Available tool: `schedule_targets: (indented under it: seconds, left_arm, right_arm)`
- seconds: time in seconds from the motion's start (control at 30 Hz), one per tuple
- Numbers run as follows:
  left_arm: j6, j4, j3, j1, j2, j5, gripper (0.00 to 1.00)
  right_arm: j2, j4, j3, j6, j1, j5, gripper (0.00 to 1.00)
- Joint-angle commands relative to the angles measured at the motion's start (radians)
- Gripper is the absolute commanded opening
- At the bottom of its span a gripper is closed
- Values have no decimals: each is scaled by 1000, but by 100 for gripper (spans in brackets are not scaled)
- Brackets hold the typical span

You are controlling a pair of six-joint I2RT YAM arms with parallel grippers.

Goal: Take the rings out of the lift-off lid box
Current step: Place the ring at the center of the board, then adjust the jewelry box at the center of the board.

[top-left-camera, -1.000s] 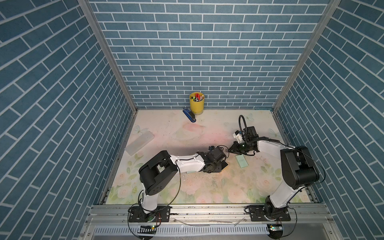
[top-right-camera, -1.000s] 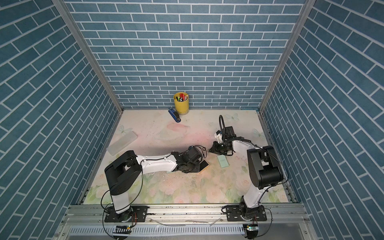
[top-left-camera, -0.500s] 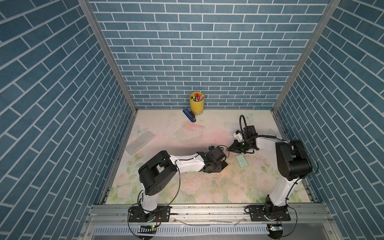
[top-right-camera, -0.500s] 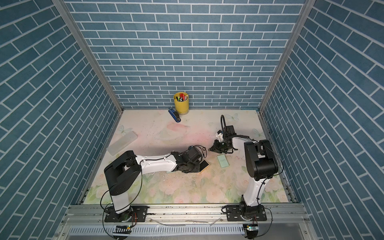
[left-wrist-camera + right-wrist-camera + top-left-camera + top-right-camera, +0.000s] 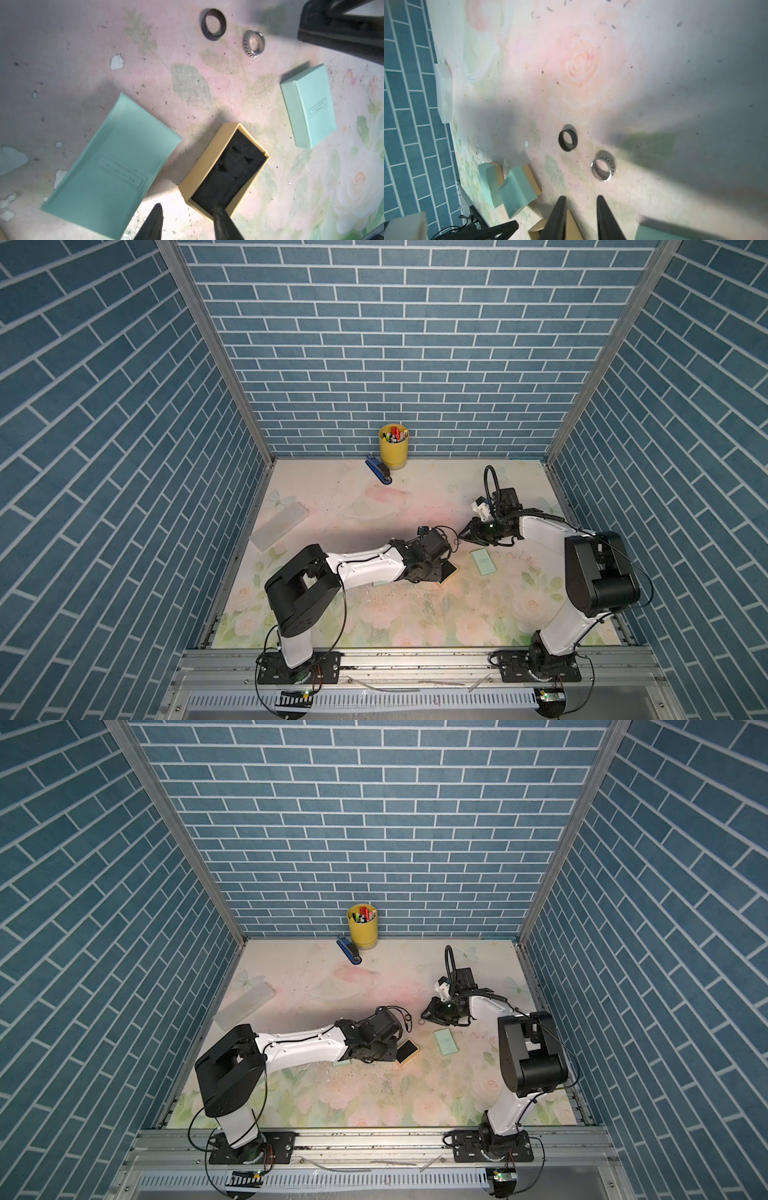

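Two rings lie on the mat beside each other: a black ring (image 5: 213,26) (image 5: 568,139) and a silvery patterned ring (image 5: 254,43) (image 5: 602,165). The open tan box (image 5: 224,170) (image 5: 407,1051) shows only black foam inside. Its mint-green lid (image 5: 309,106) (image 5: 483,562) lies apart from it. My left gripper (image 5: 187,207) is open, with one fingertip (image 5: 218,209) over the box's near end and the other over the mat. My right gripper (image 5: 581,199) (image 5: 465,536) is open and empty, just short of the silvery ring.
A second mint-green lid (image 5: 108,166) lies beside the open box, and more mint and tan box parts (image 5: 517,191) sit close by. A yellow pen cup (image 5: 393,445) and a blue stapler (image 5: 378,475) stand by the back wall. A translucent case (image 5: 279,526) lies at the left.
My right gripper's jaws have parted. The right arm's elbow swung a little and came back. The left arm has stayed over the open box.
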Motion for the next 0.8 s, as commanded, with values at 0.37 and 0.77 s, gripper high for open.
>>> schedule_targets:
  seconds: [0.37,0.77]
  left_arm:
    - [176,-52,133,59,106,52,24]
    - [129,95,34,66,114,219,24]
  right_arm:
    - [-412,-224,-244,79,169,113,9]
    - [-383,-182,-263,122,222,118,7]
